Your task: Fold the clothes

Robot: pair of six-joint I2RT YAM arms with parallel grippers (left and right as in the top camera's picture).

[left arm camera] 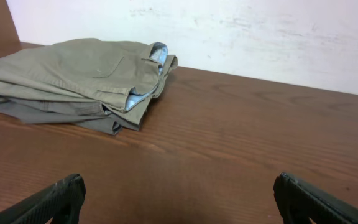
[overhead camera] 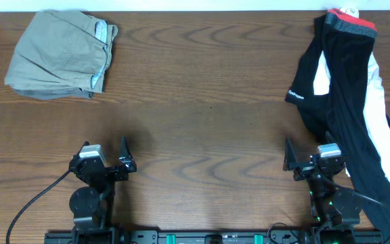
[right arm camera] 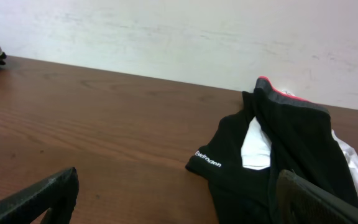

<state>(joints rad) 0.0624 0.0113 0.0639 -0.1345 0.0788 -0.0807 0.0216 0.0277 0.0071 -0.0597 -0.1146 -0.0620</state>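
The black athletic pants (overhead camera: 347, 95) lie unfolded in a long strip down the table's right side, grey-and-red waistband at the far edge, white logo near the hip, white fabric showing under them. They also show in the right wrist view (right arm camera: 278, 162). My right gripper (overhead camera: 310, 154) is open and empty, held raised just left of the pants' lower part; its jaws frame the right wrist view (right arm camera: 176, 202). My left gripper (overhead camera: 107, 157) is open and empty at the front left; its jaws show in the left wrist view (left arm camera: 179, 202).
Folded khaki-tan trousers (overhead camera: 63, 54) with light-blue lining sit at the table's far left corner, also in the left wrist view (left arm camera: 79, 81). A white wall runs behind the table's far edge. A black cable (overhead camera: 32, 203) trails from the left arm.
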